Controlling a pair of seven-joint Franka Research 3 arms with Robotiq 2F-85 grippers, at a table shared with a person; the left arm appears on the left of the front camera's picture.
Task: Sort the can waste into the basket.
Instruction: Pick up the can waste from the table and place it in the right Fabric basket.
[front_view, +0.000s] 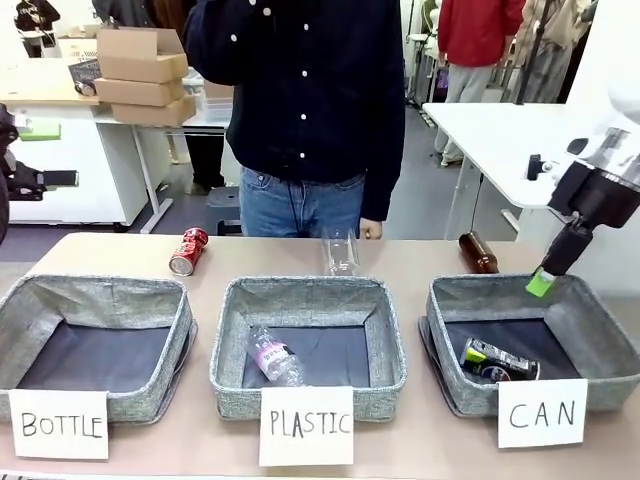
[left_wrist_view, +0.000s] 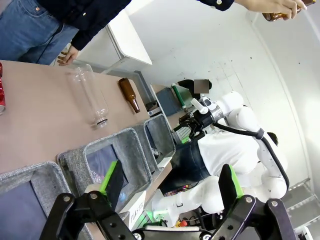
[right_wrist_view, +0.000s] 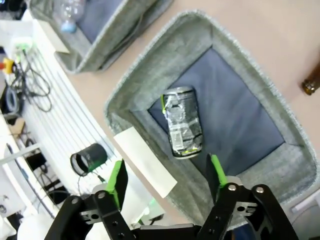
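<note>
While right gripper (right_wrist_view: 166, 167) gapes above, black can (front_view: 498, 360) lies flat in basket (front_view: 600, 328), axis left-right; left gripper (left_wrist_view: 170, 170) spread.

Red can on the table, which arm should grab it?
Probably left: the red can lies on the left side, beyond the BOTTLE bin; the right gripper hangs open over the CAN basket.

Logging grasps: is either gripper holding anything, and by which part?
Nothing. Right gripper open above the black can lying in the basket; left gripper open, empty.
</note>
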